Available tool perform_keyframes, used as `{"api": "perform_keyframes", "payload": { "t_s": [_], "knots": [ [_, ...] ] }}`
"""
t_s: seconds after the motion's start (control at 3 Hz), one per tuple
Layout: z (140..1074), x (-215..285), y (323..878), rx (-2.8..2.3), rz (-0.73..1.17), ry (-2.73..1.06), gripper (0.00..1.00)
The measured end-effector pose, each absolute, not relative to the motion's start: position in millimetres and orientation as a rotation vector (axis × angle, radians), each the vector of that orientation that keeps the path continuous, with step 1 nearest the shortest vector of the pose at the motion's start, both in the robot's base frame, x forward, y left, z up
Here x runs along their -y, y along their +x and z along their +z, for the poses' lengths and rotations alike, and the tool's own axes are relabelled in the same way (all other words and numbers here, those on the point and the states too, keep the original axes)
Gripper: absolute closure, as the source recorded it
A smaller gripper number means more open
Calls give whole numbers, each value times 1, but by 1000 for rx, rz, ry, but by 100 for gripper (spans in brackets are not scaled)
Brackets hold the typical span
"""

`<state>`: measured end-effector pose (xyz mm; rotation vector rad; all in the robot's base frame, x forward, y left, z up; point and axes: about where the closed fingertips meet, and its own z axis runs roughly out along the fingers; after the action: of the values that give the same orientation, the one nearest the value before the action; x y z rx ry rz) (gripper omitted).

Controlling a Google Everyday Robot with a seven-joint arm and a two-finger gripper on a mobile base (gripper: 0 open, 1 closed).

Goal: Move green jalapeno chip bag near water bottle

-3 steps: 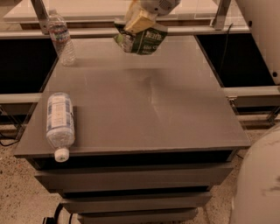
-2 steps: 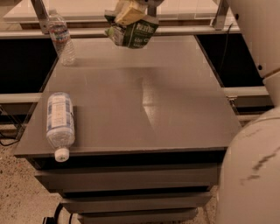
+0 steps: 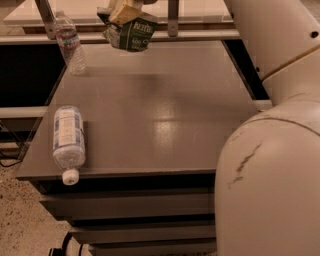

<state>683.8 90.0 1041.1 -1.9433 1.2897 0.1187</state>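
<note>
The gripper (image 3: 121, 9), cropped at top, holds green jalapeno chip bag (image 3: 131, 34).

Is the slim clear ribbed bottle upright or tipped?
Upright: the bottle stands cap up. The gripper, top centre, holds a green foil bag.

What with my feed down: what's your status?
Gripper shut on chip bag, aloft over far edge of table. Water bottle upright, far left. Nothing between them.

Warm overhead light; pale glare at bench (image 3: 210, 90) centre; soft shadow near far edge, under gripper (image 3: 121, 14) holding green jalapeno chip bag (image 3: 131, 34).
</note>
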Motion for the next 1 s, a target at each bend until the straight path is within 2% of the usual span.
{"api": "perform_keyframes", "payload": {
  "t_s": [0.33,1.0],
  "knots": [
    [1041,-93,686,-1273,105,-1938,100],
    [1037,-100,709,-1143,-64,-1869,100]
  ]
}}
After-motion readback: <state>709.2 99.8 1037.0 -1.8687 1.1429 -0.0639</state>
